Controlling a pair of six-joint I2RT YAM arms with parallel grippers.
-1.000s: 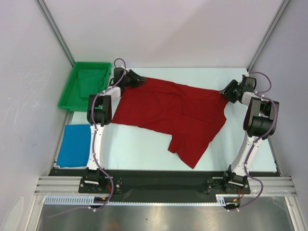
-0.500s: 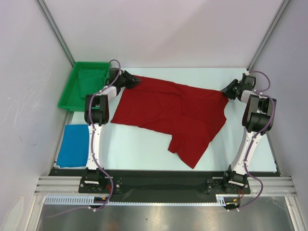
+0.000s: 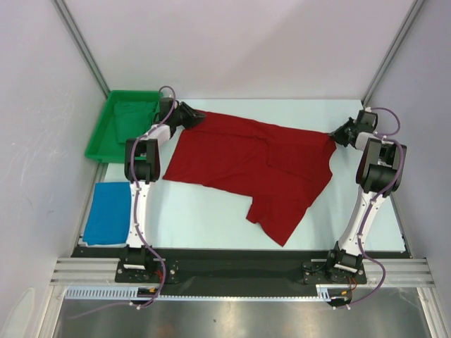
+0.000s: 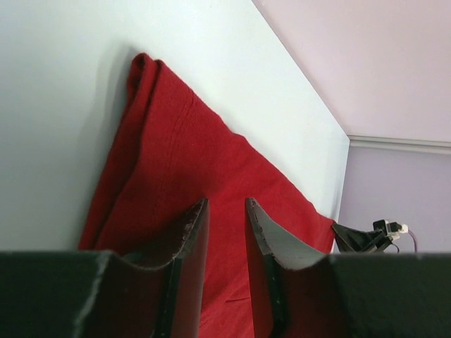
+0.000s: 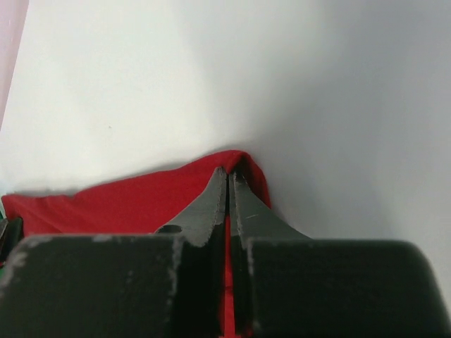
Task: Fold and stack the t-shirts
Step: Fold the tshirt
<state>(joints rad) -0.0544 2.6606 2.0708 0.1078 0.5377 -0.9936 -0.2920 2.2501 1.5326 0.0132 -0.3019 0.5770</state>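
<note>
The left claw (image 3: 196,117) is parted over one red shirt and the right claw (image 3: 333,134) clamps a corner of it; one blue shirt (image 3: 107,211) lies on the desk (image 3: 204,222).

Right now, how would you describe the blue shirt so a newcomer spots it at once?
Find the green tray at the table's far left corner, then come toward the arm bases along the left edge. There, beside the left arm, lies the blue t-shirt, a neat flat rectangle. Unlike the red t-shirt spread across mid-table, it is compact and untouched.
</note>
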